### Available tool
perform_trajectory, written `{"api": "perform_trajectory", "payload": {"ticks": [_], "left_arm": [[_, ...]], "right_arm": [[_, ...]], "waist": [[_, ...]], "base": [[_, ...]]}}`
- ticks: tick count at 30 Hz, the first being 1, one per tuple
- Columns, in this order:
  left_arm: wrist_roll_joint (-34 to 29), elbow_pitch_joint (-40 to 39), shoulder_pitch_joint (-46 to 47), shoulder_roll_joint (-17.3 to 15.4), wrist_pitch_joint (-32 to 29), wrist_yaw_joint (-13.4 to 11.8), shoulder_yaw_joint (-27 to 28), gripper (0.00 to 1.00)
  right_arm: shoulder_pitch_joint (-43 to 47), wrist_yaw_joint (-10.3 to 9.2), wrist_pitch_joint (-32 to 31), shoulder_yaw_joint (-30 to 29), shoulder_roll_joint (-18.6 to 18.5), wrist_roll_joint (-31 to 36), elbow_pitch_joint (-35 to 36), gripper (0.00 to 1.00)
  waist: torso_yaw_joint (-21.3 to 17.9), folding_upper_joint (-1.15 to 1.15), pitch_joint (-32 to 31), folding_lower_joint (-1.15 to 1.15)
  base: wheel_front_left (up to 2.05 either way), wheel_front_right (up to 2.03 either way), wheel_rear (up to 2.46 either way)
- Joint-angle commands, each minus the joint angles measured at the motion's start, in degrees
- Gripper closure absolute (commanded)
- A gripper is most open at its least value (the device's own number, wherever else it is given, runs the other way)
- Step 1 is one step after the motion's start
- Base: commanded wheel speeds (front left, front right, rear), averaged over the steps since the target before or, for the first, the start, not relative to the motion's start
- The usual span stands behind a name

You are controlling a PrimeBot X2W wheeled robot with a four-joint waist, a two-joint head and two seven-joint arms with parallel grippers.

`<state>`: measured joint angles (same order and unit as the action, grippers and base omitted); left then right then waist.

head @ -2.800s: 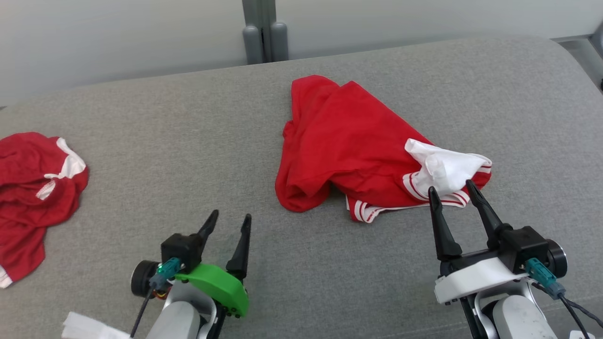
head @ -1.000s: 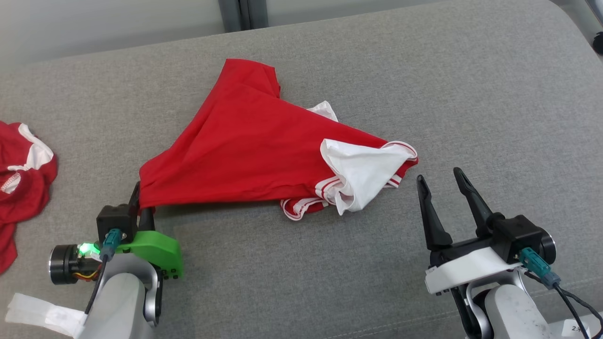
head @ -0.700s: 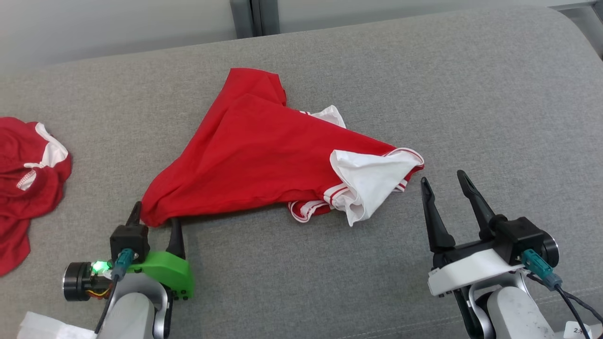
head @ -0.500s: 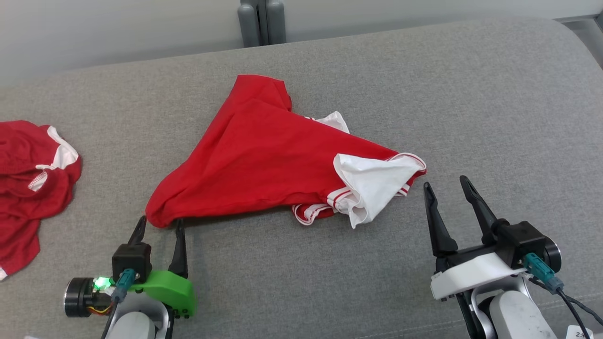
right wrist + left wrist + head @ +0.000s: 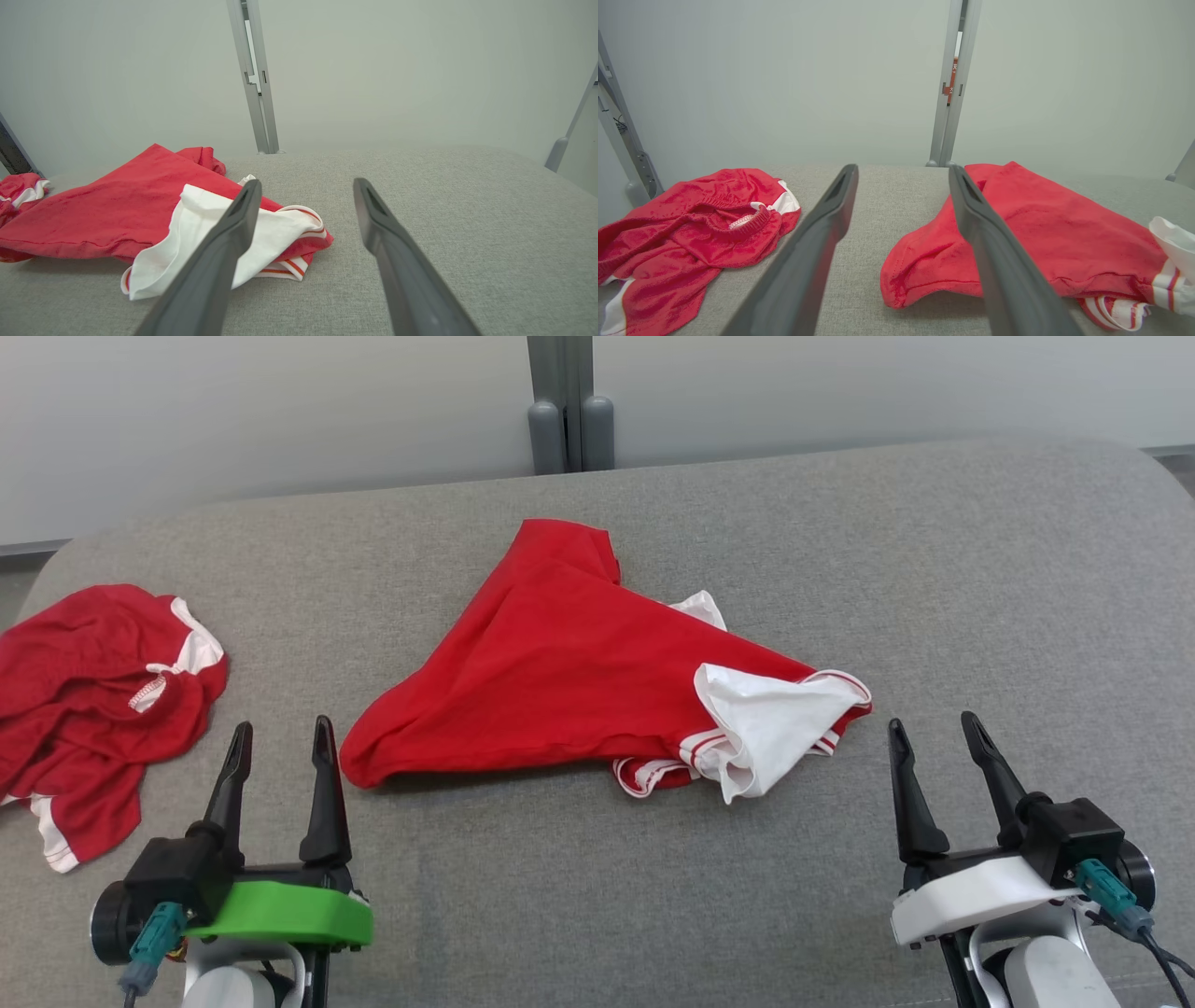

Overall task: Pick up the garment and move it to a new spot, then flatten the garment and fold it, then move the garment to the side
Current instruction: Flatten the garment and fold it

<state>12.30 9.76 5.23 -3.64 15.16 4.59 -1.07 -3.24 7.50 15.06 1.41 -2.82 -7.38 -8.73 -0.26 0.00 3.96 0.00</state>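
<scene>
**Work surface.** The table (image 5: 980, 569) is covered in grey woven fabric and has rounded far corners. A pale wall (image 5: 280, 411) stands behind it, with a grey upright post (image 5: 560, 401) at the middle of the far edge.

**Task item.** The garment (image 5: 560, 681) lies at the centre of the table in a rough triangle. It is not flat: the red cloth is folded over itself. One point reaches toward the post, and a rounded corner lies at the near left. At the right end a white panel (image 5: 766, 733) is turned outward, and red-and-white striped trim (image 5: 653, 775) shows beneath it along the near edge.

**Left tool.** The left tool (image 5: 283, 723) is at the near left with its fingers spread wide. It is clear of the cloth. The garment's rounded corner lies just beyond and to the right of its right finger, and bare table fabric separates the two.

**Right tool.** The right tool (image 5: 932, 720) is at the near right, also spread wide, with its fingers pointing away from the robot. The white panel lies near its left finger but does not touch it. Open table lies ahead of it.

**Other items.** A second red garment (image 5: 84, 681) with white trim lies crumpled at the table's left edge, well apart from the first. It is to the left of the left tool's left finger.
</scene>
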Motion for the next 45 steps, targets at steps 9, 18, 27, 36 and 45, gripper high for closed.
{"api": "perform_trajectory", "payload": {"ticks": [9,18,27,36,45], "left_arm": [[2.55,-1.49,-4.15,0.68,-0.02,2.73,-0.10,0.00],[3.27,-1.46,-4.16,0.72,-0.02,2.88,-0.53,0.00],[3.55,-1.96,-1.55,0.72,-0.02,2.91,-2.07,0.00],[4.01,-1.69,-0.38,0.71,-0.02,2.92,-2.67,0.00],[4.22,-1.92,-0.06,0.72,-0.02,2.92,-1.81,0.00]], "right_arm": [[0.76,-0.01,0.15,-1.35,-0.11,0.61,-2.81,0.00],[-7.10,-0.01,-12.52,4.35,-0.15,-0.75,-5.23,0.00],[-22.07,0.00,-30.47,11.26,-0.13,-1.85,-13.07,0.00],[-28.77,0.00,-39.79,14.95,-0.16,1.83,-22.13,0.00],[-26.78,0.00,-39.95,13.08,-0.16,6.41,-20.87,1.00]], "waist": [[1.34,0.00,-1.91,0.00],[1.74,0.00,-1.11,0.00],[3.27,0.00,1.43,0.00],[4.80,0.00,3.34,0.00],[3.63,0.00,3.97,0.00]], "base": [[0.00,0.00,0.00],[0.00,0.00,0.00],[0.00,0.00,0.00],[0.00,0.00,0.00],[0.00,0.00,0.00]]}}
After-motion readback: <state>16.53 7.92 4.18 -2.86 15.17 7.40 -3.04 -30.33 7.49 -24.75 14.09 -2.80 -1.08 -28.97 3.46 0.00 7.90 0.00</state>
